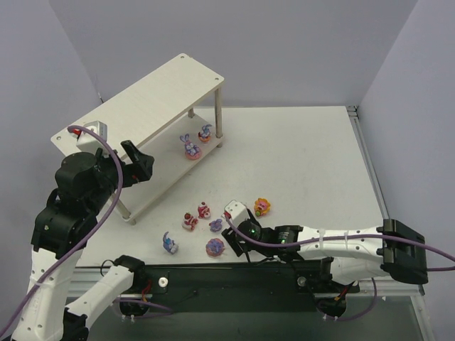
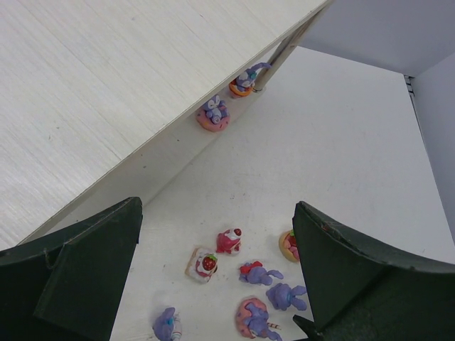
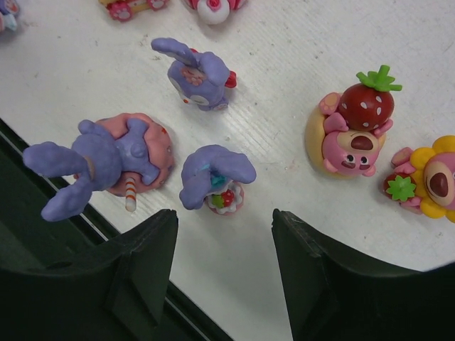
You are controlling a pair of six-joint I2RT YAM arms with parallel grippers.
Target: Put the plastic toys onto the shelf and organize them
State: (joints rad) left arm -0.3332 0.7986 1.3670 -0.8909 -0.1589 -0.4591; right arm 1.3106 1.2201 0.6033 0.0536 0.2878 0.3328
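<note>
The shelf (image 1: 142, 99) stands at the back left, and two purple-blue bunnies (image 1: 190, 148) sit on its lower board. Several plastic toys lie on the table near the front: red-pink strawberry figures (image 1: 204, 209), a bunny on a pink base (image 1: 215, 246), a lone bunny (image 1: 170, 244) and an orange-yellow flower figure (image 1: 263, 206). My right gripper (image 3: 224, 241) is open and empty, low over the table, just short of a small purple bunny (image 3: 213, 177). A strawberry bear (image 3: 352, 135) lies to its right. My left gripper (image 2: 217, 284) is open and empty, raised beside the shelf's top board (image 2: 106, 92).
The black table edge (image 3: 85, 234) runs along the front, close to the right gripper. Pale wooden shelf legs (image 1: 218, 117) stand at the shelf corners. The purple walls close in at the back and sides. Purple cables hang from both arms.
</note>
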